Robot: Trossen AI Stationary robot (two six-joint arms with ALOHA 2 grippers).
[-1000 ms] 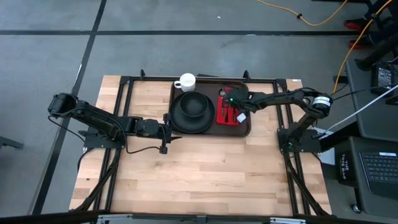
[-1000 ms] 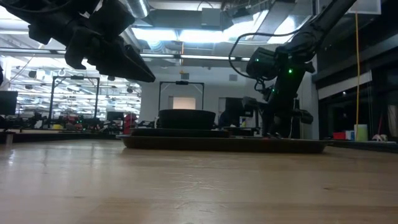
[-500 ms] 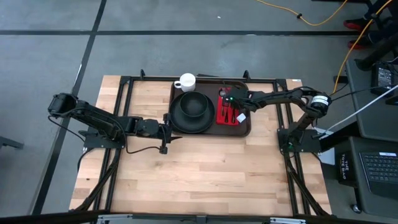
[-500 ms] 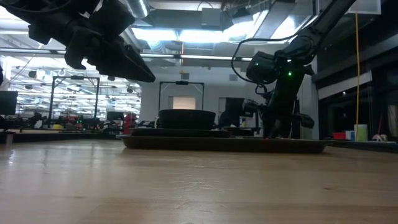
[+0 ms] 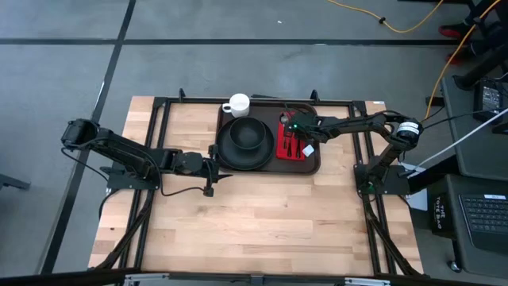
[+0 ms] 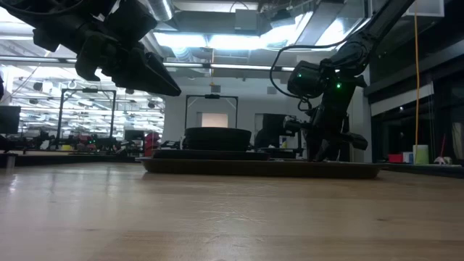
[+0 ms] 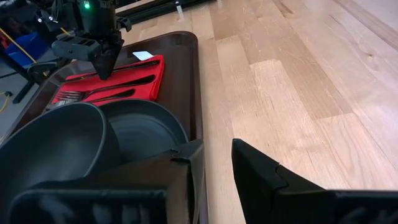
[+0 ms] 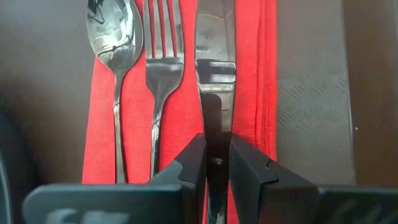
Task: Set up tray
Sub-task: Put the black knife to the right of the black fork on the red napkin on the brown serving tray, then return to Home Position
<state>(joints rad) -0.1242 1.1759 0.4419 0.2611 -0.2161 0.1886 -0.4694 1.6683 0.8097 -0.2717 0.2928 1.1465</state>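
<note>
Right claw (image 8: 216,163) shifted slightly; napkin (image 8: 249,81) holds three utensils.

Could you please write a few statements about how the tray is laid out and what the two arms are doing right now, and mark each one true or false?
1. The spoon, fork and knife lie side by side on the red napkin. True.
2. The right gripper has its fingers on either side of the knife's handle. True.
3. The white cup sits inside the black bowl. False: it stands apart, at the tray's far left corner.
4. The left gripper is holding the fork. False: it holds nothing, beside the tray's left edge.
5. The bowl rests on a black plate. True.
</note>
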